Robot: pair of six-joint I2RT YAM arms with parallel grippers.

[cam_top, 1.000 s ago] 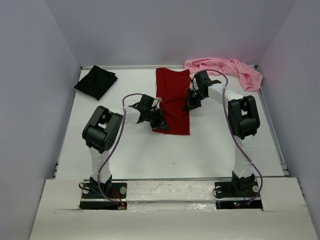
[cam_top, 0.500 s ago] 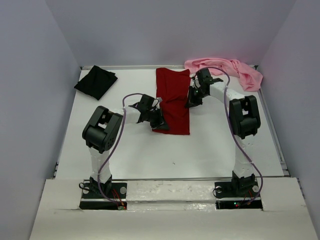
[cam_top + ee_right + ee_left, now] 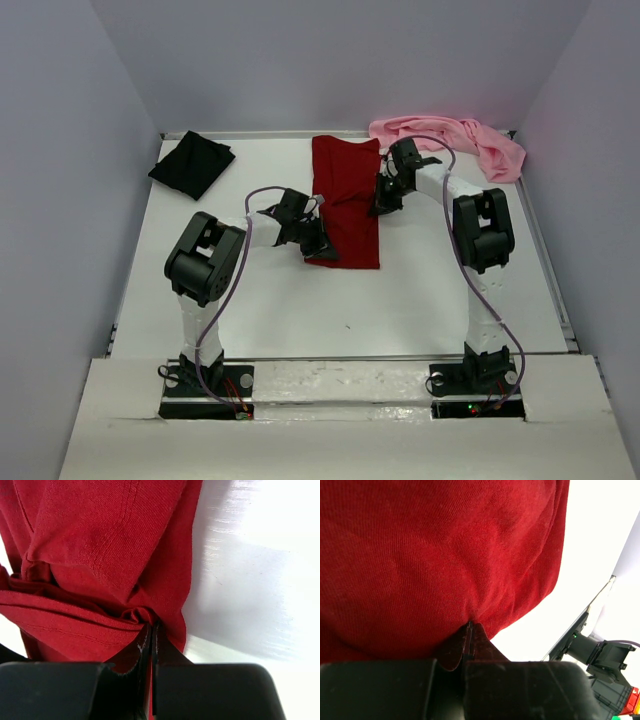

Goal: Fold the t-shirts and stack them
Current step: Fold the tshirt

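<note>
Lying lengthwise down the middle of the table [image 3: 430, 290], the dark red shirt [image 3: 345, 200] is seen as a narrow strip, its long axis running from the far edge toward the arms. It is gripped at 2 points. The left gripper [image 3: 318, 240] is closed tight on a fold of cloth at the near left corner, and the right gripper [image 3: 383, 205] is closed just as tight on the right edge, about halfway along. The strip therefore lies between the 2 grippers, with the left arm nearer its near end. Any fold across the length is judged to depend on that near end being carried over toward the far end.

Both wrist views are filled with red cloth bunched at the closed jaws. How many layers are caught cannot be told, and from above the fingertips are hidden by the wrists. The black shirt [image 3: 192, 163] is set at the far left and the pink shirt [image 3: 450, 135] is heaped at the far right, well apart; how neatly the black one is folded is hard to make out.
</note>
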